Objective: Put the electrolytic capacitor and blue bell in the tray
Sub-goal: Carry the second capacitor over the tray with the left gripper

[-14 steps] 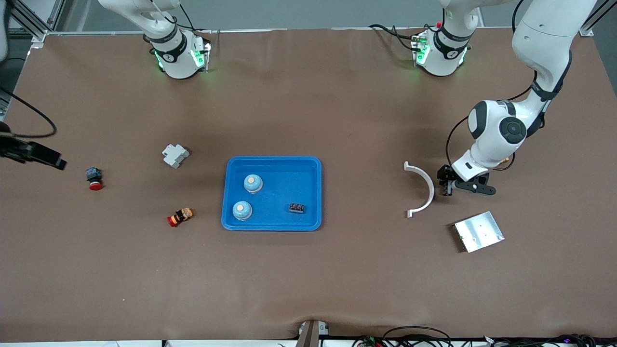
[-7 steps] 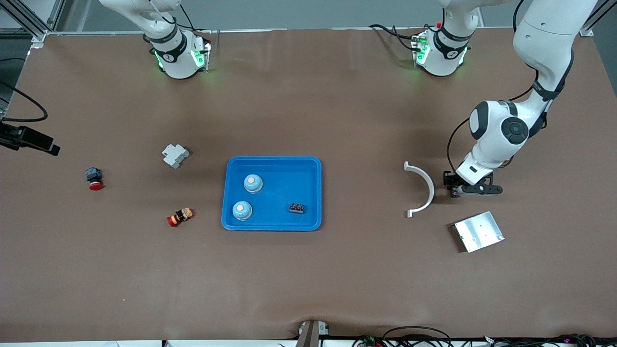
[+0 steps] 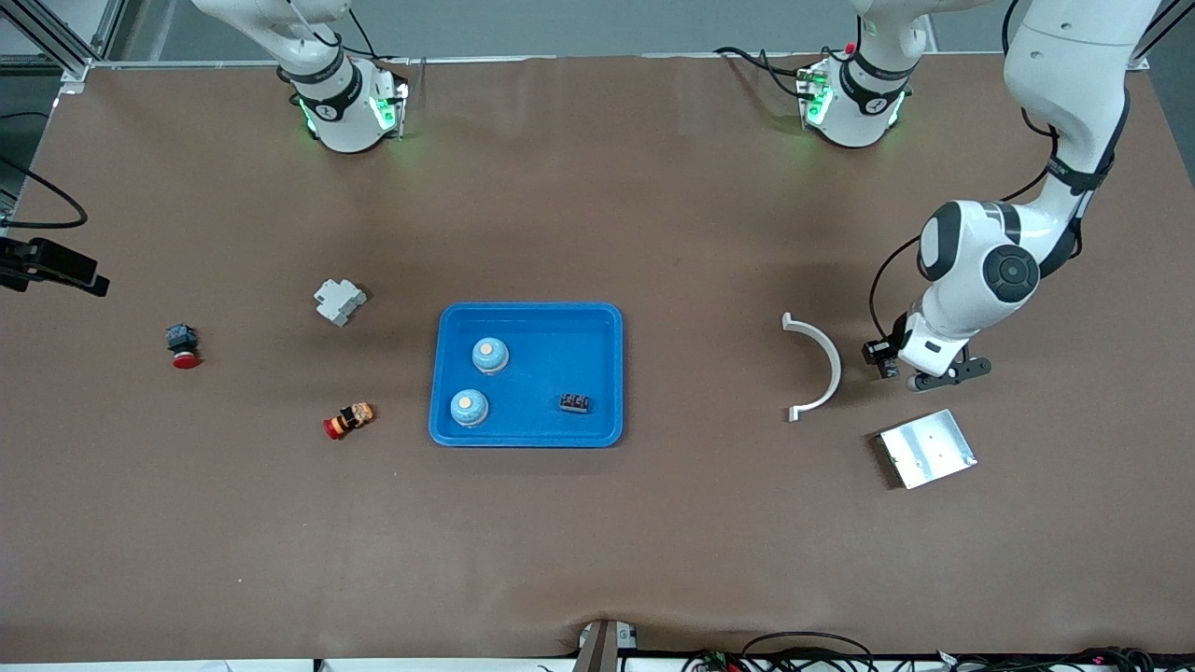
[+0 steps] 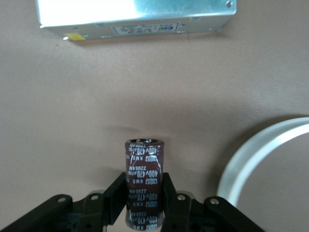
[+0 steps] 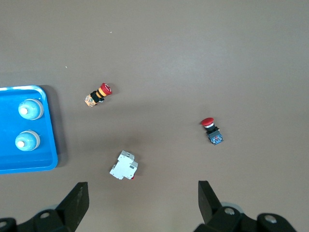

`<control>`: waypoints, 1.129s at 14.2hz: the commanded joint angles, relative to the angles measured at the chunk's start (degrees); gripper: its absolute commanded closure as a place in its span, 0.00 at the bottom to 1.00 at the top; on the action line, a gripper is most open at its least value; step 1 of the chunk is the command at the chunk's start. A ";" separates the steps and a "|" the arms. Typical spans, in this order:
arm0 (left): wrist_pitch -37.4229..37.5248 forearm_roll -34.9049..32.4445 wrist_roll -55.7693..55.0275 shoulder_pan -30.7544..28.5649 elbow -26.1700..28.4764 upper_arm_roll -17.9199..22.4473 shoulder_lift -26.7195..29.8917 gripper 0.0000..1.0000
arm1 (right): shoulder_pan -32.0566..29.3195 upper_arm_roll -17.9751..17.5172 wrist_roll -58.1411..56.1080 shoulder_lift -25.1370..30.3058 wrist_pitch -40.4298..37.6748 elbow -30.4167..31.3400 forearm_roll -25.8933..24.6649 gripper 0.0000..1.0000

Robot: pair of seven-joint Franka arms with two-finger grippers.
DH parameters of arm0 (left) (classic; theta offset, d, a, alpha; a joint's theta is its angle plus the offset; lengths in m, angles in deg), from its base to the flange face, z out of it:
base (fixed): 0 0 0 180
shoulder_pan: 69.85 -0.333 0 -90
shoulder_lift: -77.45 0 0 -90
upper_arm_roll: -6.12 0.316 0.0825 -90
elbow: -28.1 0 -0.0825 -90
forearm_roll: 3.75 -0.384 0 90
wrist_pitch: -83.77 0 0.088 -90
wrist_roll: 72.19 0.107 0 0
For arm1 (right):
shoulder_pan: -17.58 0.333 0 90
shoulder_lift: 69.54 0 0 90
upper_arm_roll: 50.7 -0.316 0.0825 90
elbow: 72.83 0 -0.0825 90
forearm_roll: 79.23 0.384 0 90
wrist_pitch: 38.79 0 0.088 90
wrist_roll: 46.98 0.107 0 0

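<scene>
The blue tray (image 3: 607, 322) lies mid-table and also shows in the right wrist view (image 5: 46, 162). Two blue bells (image 3: 490, 355) (image 3: 469, 407) and a small black part (image 3: 575, 403) lie in it. My left gripper (image 3: 885, 360) is low over the table between a white arc and a silver box. In the left wrist view it (image 4: 144, 187) is shut on a dark brown electrolytic capacitor (image 4: 143, 159) that sticks out past the fingertips. My right gripper (image 3: 56, 266) hangs open and empty high over the right arm's end of the table (image 5: 142, 195).
A white curved piece (image 3: 822, 364) lies beside the left gripper, and a silver metal box (image 3: 927, 448) lies nearer the camera. A white breaker (image 3: 338, 301), a red-and-yellow button (image 3: 348, 420) and a red-capped switch (image 3: 181, 343) lie toward the right arm's end.
The left gripper has stayed beside the white arc, its wrist turning. The right gripper has drifted farther toward the table's edge. Tray contents are unchanged.
</scene>
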 commanded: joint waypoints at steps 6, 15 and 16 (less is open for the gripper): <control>9.12 0.90 -32.40 -0.04 0.61 -10.51 8.36 1.00 | -1.37 -0.81 -0.90 0.58 -0.83 0.36 -0.77 0.00; 8.85 0.37 -79.94 11.45 -7.46 -16.85 4.42 1.00 | -3.65 -0.63 -1.16 0.14 -0.39 0.19 0.02 0.00; 8.86 0.11 -84.44 13.47 -8.96 -16.77 3.10 1.00 | -3.48 -0.63 -1.16 0.23 -0.66 0.36 0.02 0.00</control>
